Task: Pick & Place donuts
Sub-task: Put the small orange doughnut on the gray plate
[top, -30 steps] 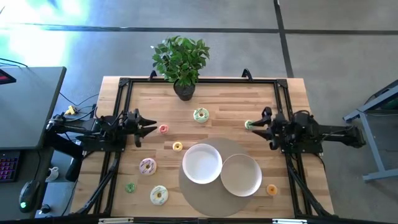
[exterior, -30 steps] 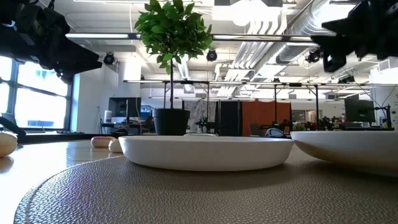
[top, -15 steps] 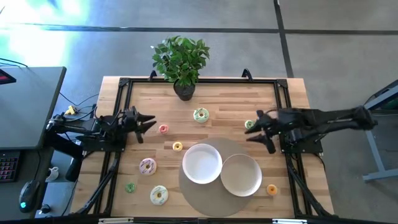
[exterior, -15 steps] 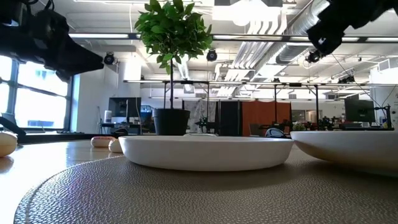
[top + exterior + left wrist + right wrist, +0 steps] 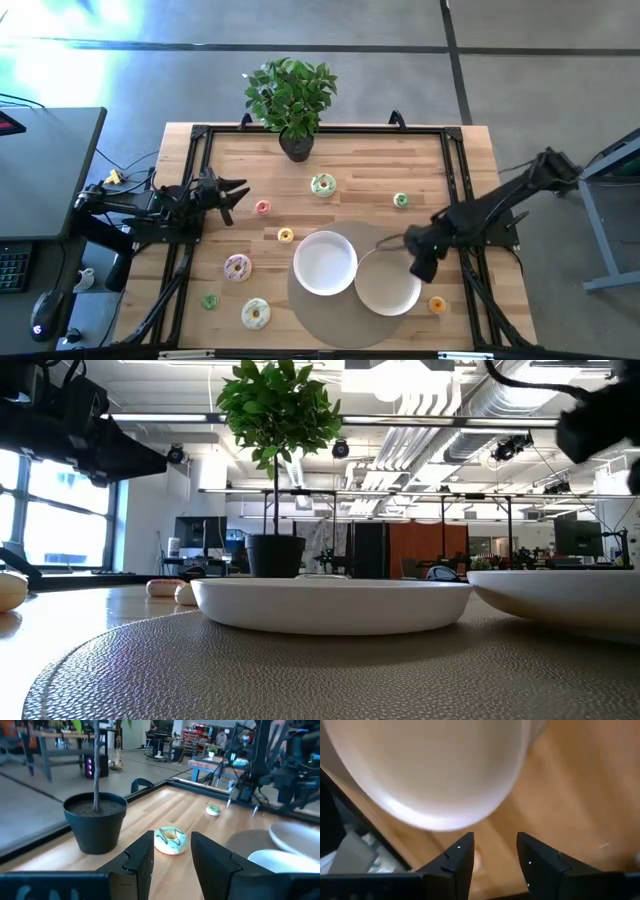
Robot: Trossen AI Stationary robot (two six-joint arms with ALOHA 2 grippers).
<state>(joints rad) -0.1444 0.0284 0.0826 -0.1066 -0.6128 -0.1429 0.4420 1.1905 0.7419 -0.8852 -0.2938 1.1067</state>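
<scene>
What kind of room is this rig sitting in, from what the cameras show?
Probably an open-plan lab or workshop, not a kitchen. The low view shows exposed ceiling ducts and monitors on distant desks; the high view shows a wooden table with black framing on a concrete floor, and a potted plant.

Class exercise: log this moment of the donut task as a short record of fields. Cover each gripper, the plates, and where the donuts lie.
left gripper: open, above the table's left side, empty
right gripper: open, above the wood just right of the right plate, empty
plates: two on a round mat, both empty
left plate: beside the right plate
donuts: eight, all on the wood
orange donut: right of the mat
plant: far edge
</scene>
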